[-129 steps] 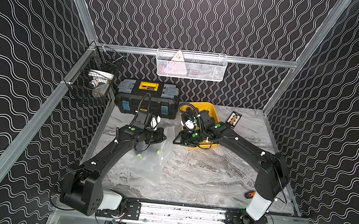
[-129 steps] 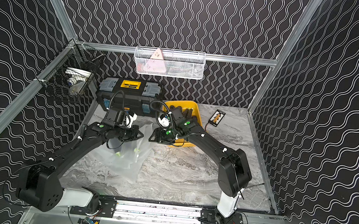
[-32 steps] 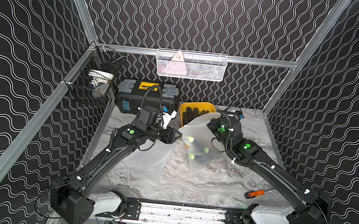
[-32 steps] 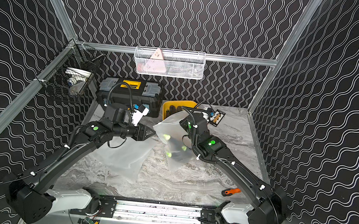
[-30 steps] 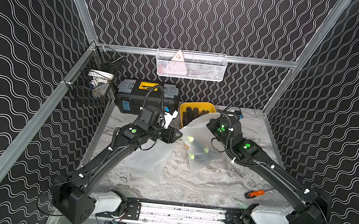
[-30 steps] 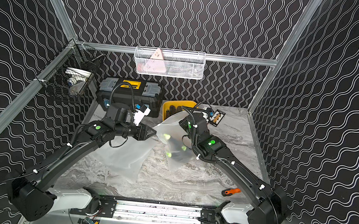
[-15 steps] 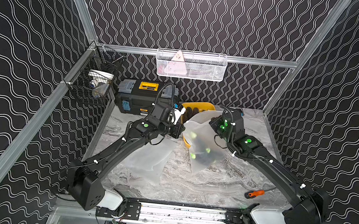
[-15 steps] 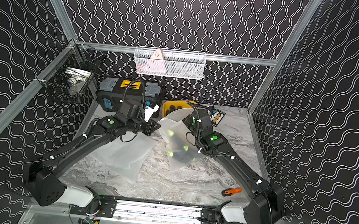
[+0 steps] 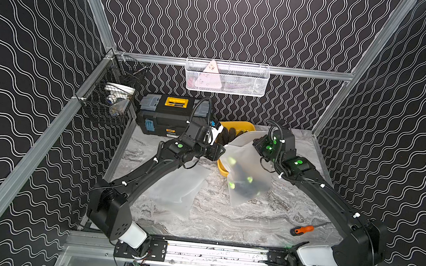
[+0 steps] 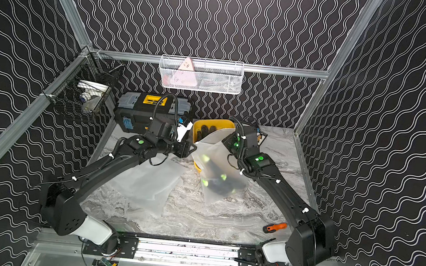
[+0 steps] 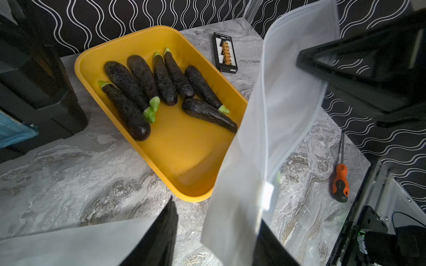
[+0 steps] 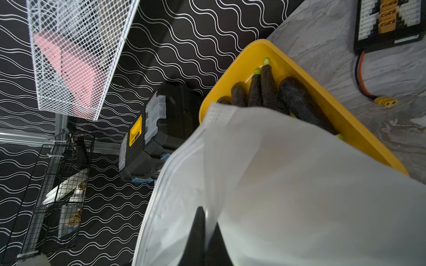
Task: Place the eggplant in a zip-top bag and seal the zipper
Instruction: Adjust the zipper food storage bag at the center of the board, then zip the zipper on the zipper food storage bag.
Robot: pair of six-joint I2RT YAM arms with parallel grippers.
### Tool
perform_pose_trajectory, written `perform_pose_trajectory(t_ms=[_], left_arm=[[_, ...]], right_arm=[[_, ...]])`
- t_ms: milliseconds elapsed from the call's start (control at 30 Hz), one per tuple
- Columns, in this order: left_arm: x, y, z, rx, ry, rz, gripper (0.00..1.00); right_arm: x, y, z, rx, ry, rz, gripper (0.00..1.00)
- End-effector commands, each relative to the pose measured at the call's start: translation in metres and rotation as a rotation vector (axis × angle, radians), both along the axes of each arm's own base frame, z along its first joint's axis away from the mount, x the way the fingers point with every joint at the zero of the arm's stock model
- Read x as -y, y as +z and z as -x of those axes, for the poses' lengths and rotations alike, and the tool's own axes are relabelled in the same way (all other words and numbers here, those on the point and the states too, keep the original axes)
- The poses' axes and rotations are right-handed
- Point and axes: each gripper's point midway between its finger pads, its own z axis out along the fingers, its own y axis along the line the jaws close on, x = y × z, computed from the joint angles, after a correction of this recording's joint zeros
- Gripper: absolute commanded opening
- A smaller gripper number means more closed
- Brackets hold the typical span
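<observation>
My right pincer (image 12: 208,216) pinches the soft, slippery bag (image 9: 245,168); my left pincer (image 11: 216,211) is wide around its edge, maybe near the stiff slider (image 11: 267,195) to grab.

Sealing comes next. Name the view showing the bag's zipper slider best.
Left wrist view: the white slider sits close, unobstructed, on the zipper track. Both top views show the bag, but the slider is too small to find. The right wrist view shows only the bag's edge, no slider.
</observation>
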Motion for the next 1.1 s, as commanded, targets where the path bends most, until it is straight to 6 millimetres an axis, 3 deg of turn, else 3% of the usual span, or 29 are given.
perform_pose_trajectory(t_ms=[0, 100, 133, 300, 433, 533, 667, 833, 1067], left_arm=[[0.009, 0.013, -0.004, 0.069, -0.042, 0.030, 0.41], [0.014, 0.016, 0.000, 0.084, -0.081, 0.043, 0.29], [0.016, 0.016, 0.002, 0.085, -0.098, 0.051, 0.24], [0.018, 0.012, 0.006, 0.073, -0.122, 0.047, 0.01], [0.017, 0.008, 0.007, 0.065, -0.123, 0.037, 0.00], [0.020, 0.008, 0.009, 0.061, -0.140, 0.039, 0.00], [0.025, 0.007, 0.015, 0.050, -0.204, 0.034, 0.00], [0.040, 0.011, 0.029, 0.023, -0.345, 0.053, 0.00], [0.052, 0.017, 0.041, -0.004, -0.467, 0.081, 0.00]], right_arm=[[-0.007, 0.001, -0.001, -0.005, 0.035, -0.015, 0.00], [-0.010, 0.000, -0.002, -0.009, 0.048, -0.013, 0.00], [0.000, -0.001, -0.007, -0.013, 0.026, -0.011, 0.00], [0.009, -0.002, -0.008, -0.021, 0.019, -0.012, 0.02], [0.009, 0.005, -0.009, -0.004, 0.097, 0.056, 0.38], [0.005, 0.021, -0.004, 0.052, 0.206, 0.169, 0.53], [-0.026, 0.053, 0.022, 0.250, 0.530, 0.270, 0.58], [-0.064, 0.051, 0.055, 0.426, 0.987, 0.395, 0.58], [-0.065, 0.047, 0.093, 0.713, 1.304, 0.572, 0.58]])
